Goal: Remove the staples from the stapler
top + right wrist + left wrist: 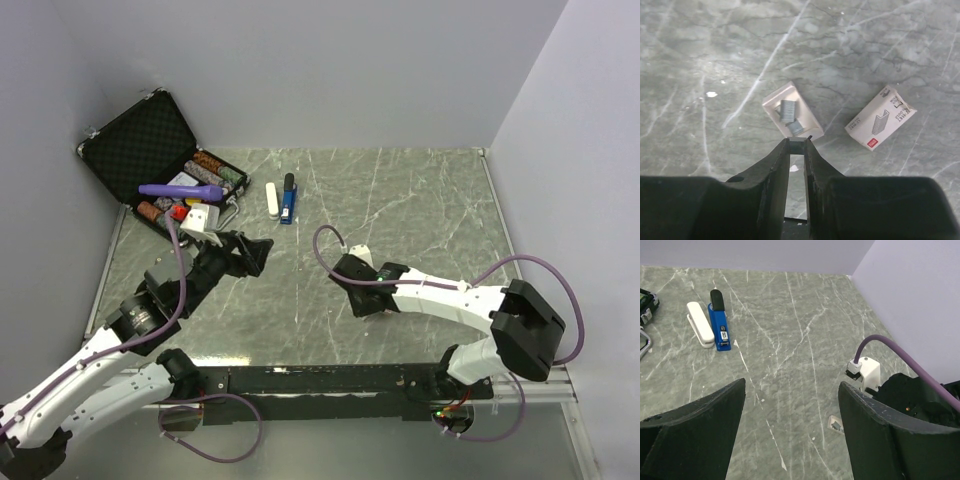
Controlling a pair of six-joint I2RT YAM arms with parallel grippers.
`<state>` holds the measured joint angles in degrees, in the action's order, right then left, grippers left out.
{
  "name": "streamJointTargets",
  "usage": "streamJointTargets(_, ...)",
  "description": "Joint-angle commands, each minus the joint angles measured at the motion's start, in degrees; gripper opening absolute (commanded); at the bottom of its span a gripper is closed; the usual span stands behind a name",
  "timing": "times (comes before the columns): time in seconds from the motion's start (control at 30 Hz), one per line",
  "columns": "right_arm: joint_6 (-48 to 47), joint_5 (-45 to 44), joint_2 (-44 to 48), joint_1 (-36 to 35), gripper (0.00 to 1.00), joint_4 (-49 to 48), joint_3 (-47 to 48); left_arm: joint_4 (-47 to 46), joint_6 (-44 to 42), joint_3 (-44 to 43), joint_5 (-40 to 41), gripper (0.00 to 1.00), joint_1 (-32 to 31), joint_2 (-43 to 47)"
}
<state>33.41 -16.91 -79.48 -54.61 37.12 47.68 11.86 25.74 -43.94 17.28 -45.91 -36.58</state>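
The blue stapler [288, 200] with a black top lies closed at the back of the table, beside a white oblong bar [272, 200]. Both also show in the left wrist view, the stapler [720, 329] to the right of the bar [700, 324]. My left gripper [258, 252] is open and empty [792, 385], well short of the stapler. My right gripper [350, 272] is at mid-table. Its fingers are nearly together on a short grey strip of staples [797, 144] at their tips. Just beyond the tips lies a small white tray [807, 119] holding staples.
A white staple box sleeve [881, 120] lies right of the tray. An open black case [140, 140] with chips stands at the back left, with a purple tube [180, 190] across its front. Grey walls close the back and both sides.
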Motion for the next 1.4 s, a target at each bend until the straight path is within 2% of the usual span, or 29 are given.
streamJointTargets(0.0,0.69,0.12,1.35,1.08,0.24,-0.38,-1.27,-1.22,0.02,-0.71,-0.84,0.8,-0.14,-0.25)
streamJointTargets(0.87,1.31,0.82,-0.94,1.52,0.29,-2.94,-1.8,-0.87,0.02,-0.79,-0.67,0.8,-0.14,-0.51)
streamJointTargets(1.37,3.5,-2.78,7.14,2.22,0.35,2.16,-1.8,-1.31,0.1,-0.97,-2.68,0.8,-0.14,-2.44)
